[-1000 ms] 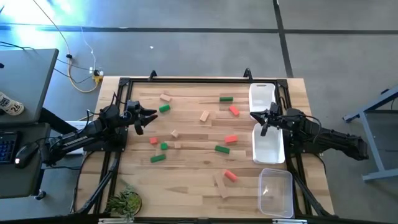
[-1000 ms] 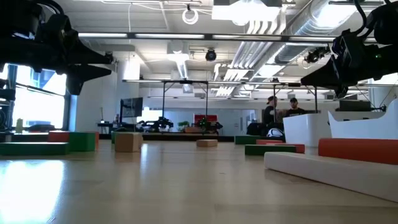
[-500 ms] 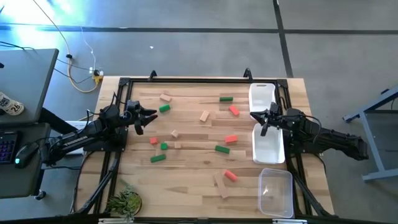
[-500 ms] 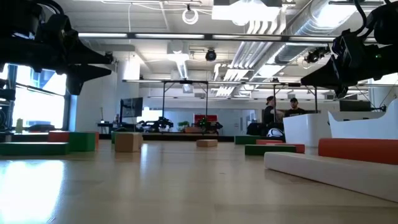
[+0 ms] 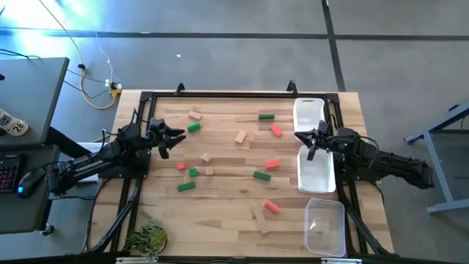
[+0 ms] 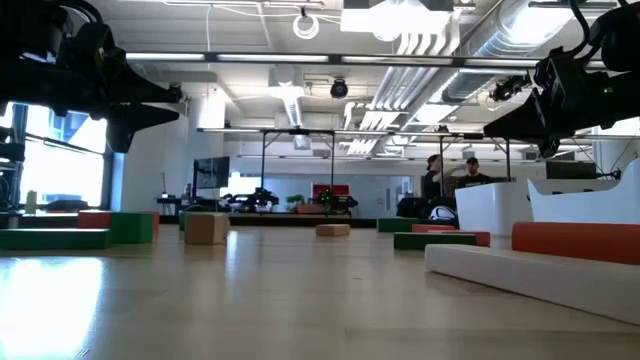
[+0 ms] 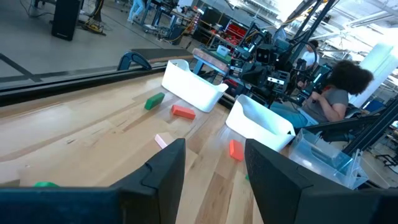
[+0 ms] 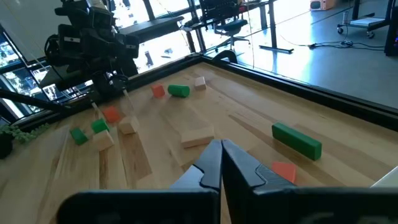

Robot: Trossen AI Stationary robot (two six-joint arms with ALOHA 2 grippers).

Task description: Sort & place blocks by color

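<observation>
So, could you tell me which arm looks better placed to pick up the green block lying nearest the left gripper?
Left, probably. The left gripper hovers with jaws open beside that green block, holding nothing. The right gripper waits, jaws shut, over the white trays across the table.

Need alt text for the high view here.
Red, green and tan blocks lie scattered on a wooden table. The left pincer hovers open at one side, the shut right pincer above two white trays.

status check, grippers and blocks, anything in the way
Left gripper open, empty, at table's left edge. Right gripper shut, empty, above white trays. Blocks scattered on table, none sorted. Nothing blocking.
</observation>
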